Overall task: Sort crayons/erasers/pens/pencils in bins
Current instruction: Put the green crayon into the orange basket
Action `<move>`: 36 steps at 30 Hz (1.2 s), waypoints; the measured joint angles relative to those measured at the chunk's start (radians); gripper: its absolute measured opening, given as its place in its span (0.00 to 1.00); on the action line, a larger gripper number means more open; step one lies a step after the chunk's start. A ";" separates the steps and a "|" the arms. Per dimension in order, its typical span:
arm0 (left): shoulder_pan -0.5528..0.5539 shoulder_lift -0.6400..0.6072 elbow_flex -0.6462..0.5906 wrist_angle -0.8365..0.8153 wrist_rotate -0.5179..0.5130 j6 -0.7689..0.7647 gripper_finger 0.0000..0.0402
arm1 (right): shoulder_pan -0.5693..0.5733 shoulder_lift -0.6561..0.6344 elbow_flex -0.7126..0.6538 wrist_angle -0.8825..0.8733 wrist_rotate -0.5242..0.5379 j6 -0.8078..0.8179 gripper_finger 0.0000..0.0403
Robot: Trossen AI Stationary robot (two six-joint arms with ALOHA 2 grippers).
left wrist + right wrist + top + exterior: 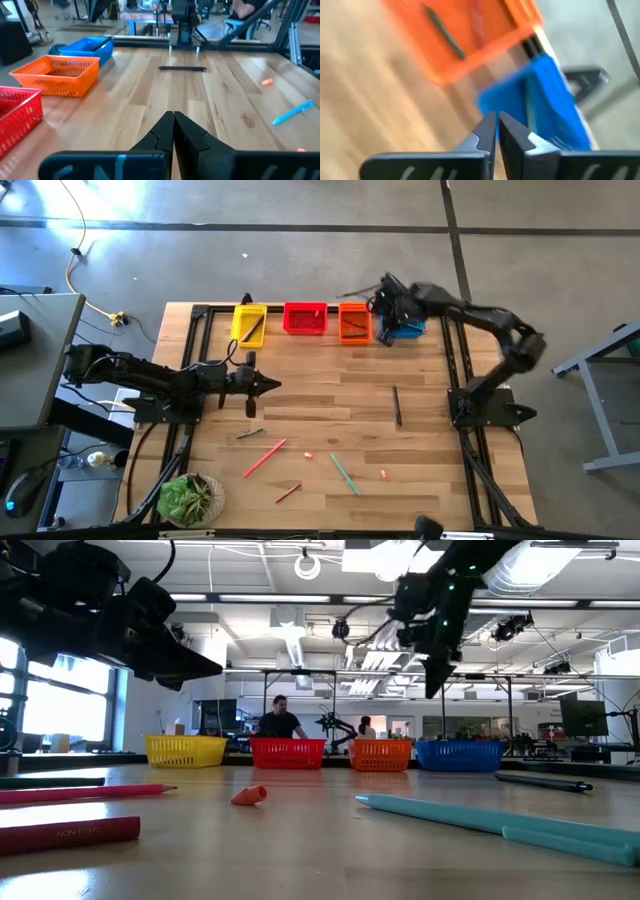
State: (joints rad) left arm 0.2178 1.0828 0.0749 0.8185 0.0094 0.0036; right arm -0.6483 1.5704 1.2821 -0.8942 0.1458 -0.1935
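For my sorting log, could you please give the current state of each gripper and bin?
Left gripper: jaws shut, empty, above the table.
Right gripper: jaws shut, empty, over the blue bin.
Orange bin: holds sticks.
Yellow bin: holds a dark stick.

Your right claw [388, 305] hangs at the end of its outstretched arm, fingers pinched almost together and holding nothing. Your left claw [272, 385] waits low with its arm stretched level, fingers pressed together.
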 joint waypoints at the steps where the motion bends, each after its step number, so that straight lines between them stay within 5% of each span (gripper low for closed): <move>1: -0.006 0.000 0.009 -0.017 -0.002 0.000 0.00 | 0.020 -0.041 -0.060 0.073 -0.020 0.013 0.04; 10: -0.121 0.000 0.131 -0.265 -0.047 0.006 0.00 | 0.285 -0.325 -0.604 0.879 0.005 0.219 0.01; 18: -0.288 -0.008 0.381 -0.919 -0.128 -0.165 0.00 | 0.496 -0.364 -0.843 1.410 0.182 0.258 0.00; 28: -0.497 0.008 0.555 -1.588 -0.141 -0.647 0.01 | 0.536 -0.363 -0.897 1.521 0.239 0.149 0.00; 36: -0.600 0.164 0.555 -1.549 -0.107 -0.808 0.15 | 0.534 -0.363 -0.897 1.550 0.203 0.079 0.00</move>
State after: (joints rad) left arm -0.3823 1.2471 0.6300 -0.7308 -0.0973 -0.8045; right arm -0.1147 1.2072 0.3855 0.6556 0.3487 -0.1141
